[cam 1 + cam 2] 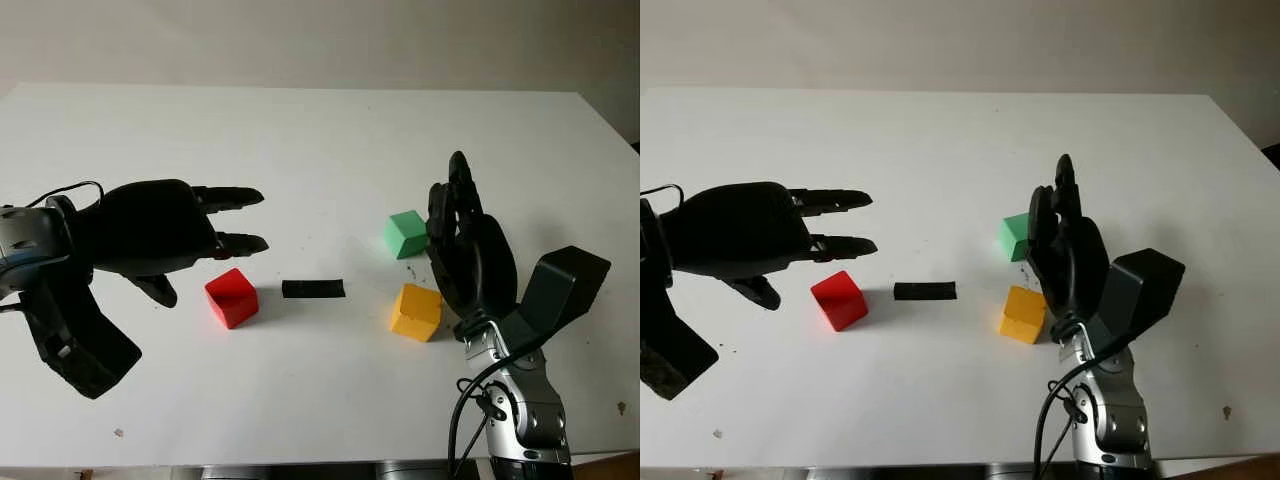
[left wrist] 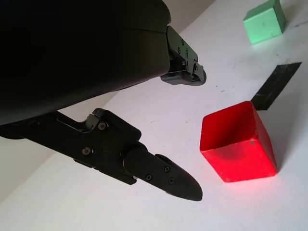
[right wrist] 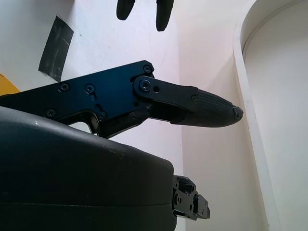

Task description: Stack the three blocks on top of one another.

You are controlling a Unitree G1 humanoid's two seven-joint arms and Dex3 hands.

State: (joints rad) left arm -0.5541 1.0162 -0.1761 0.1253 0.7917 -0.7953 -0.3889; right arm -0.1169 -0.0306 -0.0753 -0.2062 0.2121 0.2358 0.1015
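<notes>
Three blocks sit apart on the white table (image 1: pixel 300 140). The red block (image 1: pixel 232 297) is left of centre, the green block (image 1: pixel 405 233) right of centre, and the yellow block (image 1: pixel 416 311) just in front of the green one. My left hand (image 1: pixel 235 245) hovers open just left of and above the red block (image 2: pixel 238 144), holding nothing. My right hand (image 1: pixel 450 195) stands open immediately right of the green and yellow blocks, its palm turned toward them. Whether it touches them is unclear.
A short strip of black tape (image 1: pixel 313 289) lies flat between the red and yellow blocks. The table's front edge runs close below both arms. A corner of the table shows at the far right (image 1: pixel 580 95).
</notes>
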